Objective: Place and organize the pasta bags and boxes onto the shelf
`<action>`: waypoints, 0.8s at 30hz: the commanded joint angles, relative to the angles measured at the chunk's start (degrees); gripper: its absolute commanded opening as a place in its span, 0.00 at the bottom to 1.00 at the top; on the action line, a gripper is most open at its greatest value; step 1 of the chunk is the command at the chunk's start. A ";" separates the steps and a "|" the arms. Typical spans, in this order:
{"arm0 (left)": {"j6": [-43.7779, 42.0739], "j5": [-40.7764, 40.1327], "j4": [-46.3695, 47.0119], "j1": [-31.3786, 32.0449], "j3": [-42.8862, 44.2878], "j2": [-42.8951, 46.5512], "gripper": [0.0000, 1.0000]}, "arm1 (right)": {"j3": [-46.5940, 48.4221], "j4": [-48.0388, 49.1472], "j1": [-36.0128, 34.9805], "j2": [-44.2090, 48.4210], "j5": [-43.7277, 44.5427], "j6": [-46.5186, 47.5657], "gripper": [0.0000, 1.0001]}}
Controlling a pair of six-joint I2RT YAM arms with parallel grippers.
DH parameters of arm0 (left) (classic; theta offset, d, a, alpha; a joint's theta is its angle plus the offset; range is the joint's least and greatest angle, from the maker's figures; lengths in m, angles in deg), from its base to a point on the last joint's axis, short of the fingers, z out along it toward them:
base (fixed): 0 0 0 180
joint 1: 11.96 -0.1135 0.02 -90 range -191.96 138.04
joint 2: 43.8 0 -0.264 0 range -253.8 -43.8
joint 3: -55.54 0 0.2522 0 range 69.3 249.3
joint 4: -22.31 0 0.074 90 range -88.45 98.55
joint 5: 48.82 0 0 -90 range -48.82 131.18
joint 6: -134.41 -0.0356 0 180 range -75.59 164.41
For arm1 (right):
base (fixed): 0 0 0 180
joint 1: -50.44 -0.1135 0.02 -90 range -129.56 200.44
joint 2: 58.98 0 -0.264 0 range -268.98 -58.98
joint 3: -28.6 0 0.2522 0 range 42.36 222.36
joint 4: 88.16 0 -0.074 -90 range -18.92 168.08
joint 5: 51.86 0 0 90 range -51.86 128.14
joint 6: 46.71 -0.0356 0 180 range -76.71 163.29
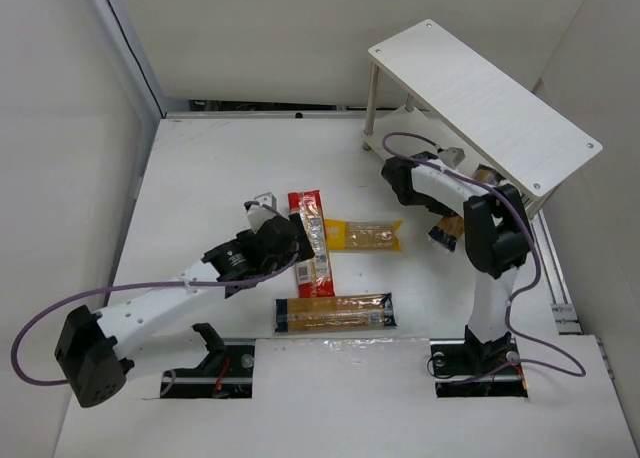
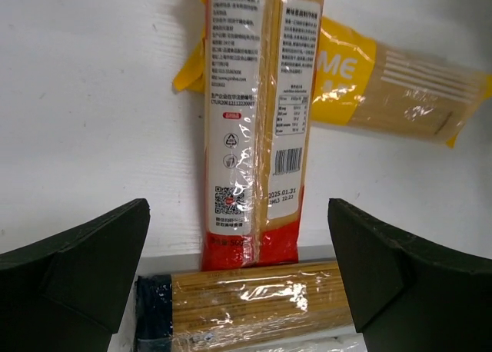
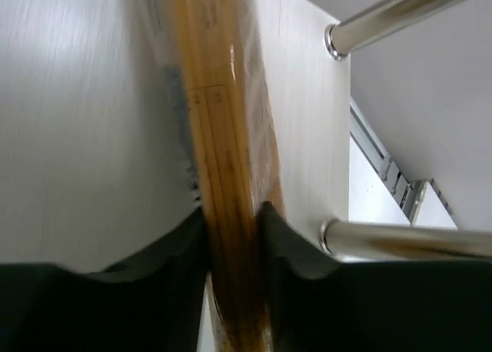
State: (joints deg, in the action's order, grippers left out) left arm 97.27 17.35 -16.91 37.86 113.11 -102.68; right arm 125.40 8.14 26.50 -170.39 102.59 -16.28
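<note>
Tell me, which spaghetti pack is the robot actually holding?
The dark-ended pack at the shelf, pinched by the right gripper. The red-ended pack, yellow pack and navy-ended pack lie loose on the table.

Wht table, plain wht walls

Your table carries the two-tier shelf at its far right corner, standing on thin legs. Three packs lie flat near the middle of the table. The red-ended pack runs near to far and crosses over one end of the yellow pack. The navy-ended pack lies crosswise right at its near end. Along the shelf's lower board you see a fourth pack, touching the wood.
</note>
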 commanded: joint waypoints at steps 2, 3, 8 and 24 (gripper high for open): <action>-6.19 4.24 7.51 0.19 -1.10 -5.44 1.00 | 6.25 -9.43 3.11 -2.05 8.15 -6.43 0.44; -6.89 4.76 8.04 0.19 -1.10 -6.86 1.00 | 6.25 -9.43 3.81 -2.05 7.54 -6.96 0.46; -9.08 6.08 9.80 0.19 1.19 -15.47 1.00 | 5.72 -9.43 7.51 1.71 7.54 -8.02 0.38; -11.20 8.81 18.51 0.19 4.44 -28.04 1.00 | 6.34 -8.82 -18.94 10.25 2.88 5.69 1.00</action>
State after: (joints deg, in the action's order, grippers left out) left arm 87.02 25.68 -1.87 37.86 115.60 -128.97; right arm 130.80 2.18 7.55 -164.45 106.50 -12.68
